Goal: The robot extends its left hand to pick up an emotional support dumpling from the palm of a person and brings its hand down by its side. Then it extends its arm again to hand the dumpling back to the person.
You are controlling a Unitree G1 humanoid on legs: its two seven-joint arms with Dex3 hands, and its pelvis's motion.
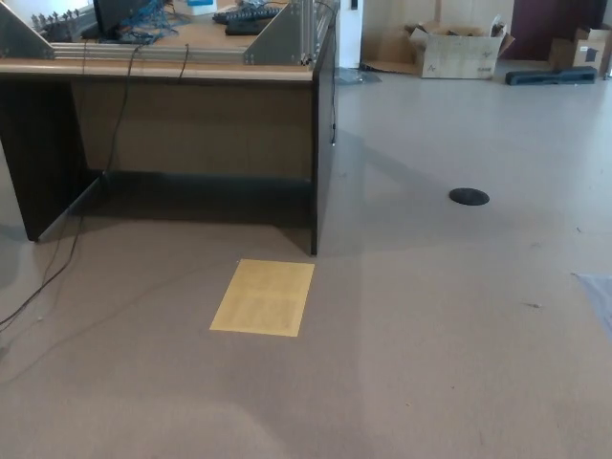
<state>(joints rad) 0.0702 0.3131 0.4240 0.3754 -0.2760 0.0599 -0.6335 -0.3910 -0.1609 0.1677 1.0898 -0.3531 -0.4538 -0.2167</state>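
Neither of my hands shows in the head view. No dumpling and no person's hand is in the picture either. Only the grey floor [430, 316] and the furniture lie in front of me.
A wooden desk [191, 67] with dark side panels stands at the upper left, cables hanging over its front edge. A yellow sheet [264, 296] lies on the floor before it. A black round disc [469, 196] sits on the floor at right. Cardboard boxes [459, 43] stand far back.
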